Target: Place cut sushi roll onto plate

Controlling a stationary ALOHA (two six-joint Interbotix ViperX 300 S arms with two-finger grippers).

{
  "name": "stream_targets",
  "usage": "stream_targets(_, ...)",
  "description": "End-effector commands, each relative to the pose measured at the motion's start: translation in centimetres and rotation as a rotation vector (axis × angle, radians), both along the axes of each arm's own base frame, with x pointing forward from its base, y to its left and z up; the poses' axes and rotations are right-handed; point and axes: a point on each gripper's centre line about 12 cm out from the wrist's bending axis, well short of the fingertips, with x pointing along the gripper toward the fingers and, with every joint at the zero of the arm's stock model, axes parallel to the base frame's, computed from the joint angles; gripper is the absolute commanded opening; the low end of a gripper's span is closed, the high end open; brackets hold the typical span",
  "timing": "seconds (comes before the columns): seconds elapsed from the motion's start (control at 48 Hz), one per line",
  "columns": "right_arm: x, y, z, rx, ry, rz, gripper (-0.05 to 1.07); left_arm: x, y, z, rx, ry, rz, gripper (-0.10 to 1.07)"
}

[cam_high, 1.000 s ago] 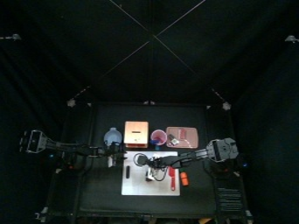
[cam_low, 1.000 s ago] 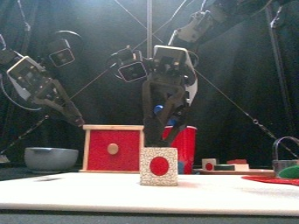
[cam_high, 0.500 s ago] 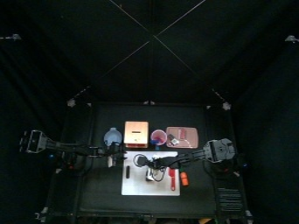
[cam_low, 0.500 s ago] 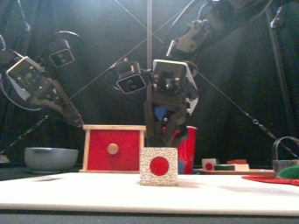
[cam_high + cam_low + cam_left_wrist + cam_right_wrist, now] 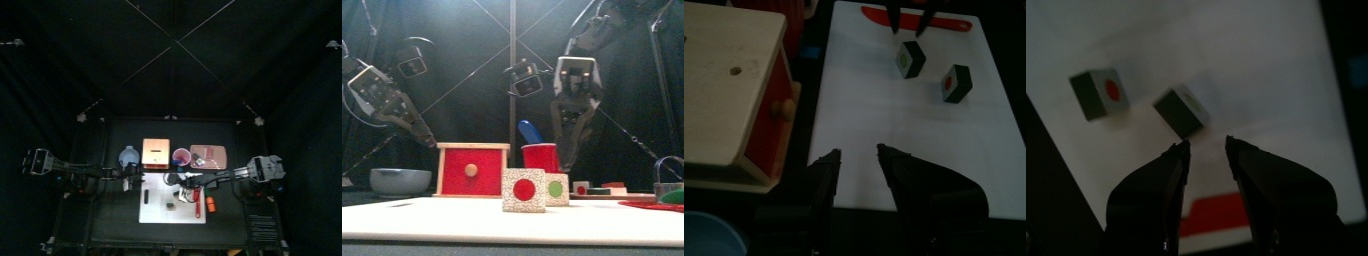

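Observation:
Two cut sushi roll pieces stand on the white board (image 5: 885, 120). One has a red core (image 5: 524, 190) and the other a green core (image 5: 556, 188). The left wrist view shows them apart (image 5: 911, 60) (image 5: 955, 83). In the right wrist view one piece (image 5: 1101, 92) lies straight and the other (image 5: 1184, 108) sits turned. My right gripper (image 5: 1207, 143) hangs above the board, short of the pieces, open with nothing between its jaws; it shows high behind them (image 5: 569, 150). The pinkish-brown plate (image 5: 207, 156) lies behind the board's right end. My left gripper (image 5: 858, 150) hovers open over the board's left end.
A wooden box (image 5: 731, 90) with a red side stands by the left gripper. A red-handled knife (image 5: 918, 20) lies at the board's right end. A pink cup (image 5: 181, 155) and a grey bowl (image 5: 401, 180) stand behind the board.
My right gripper rose from the red-cored piece and drew back to the right, its jaws a little narrower. The green-cored piece now shows beside the red-cored one. The left arm stayed put.

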Motion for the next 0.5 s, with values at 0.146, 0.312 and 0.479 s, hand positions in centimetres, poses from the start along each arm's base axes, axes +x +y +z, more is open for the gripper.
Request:
stream_targets(0.146, -1.5, -0.8, 3.3, -0.033, -0.209, -0.001, 0.74, 0.2, 0.1, 0.3, 0.002, -0.011, 0.004, 0.77)
stream_targets(0.312, 1.6, 2.5, 2.0, -0.060, -0.183, 0.129, 0.74, 0.3, 0.2, 0.4, 0.002, -0.015, 0.009, 0.77)
stream_targets(0.479, 5.2, 4.6, 1.1, -0.138, -0.068, 0.265, 0.74, 0.5, 0.5, 0.6, 0.004, -0.023, 0.018, 0.77)
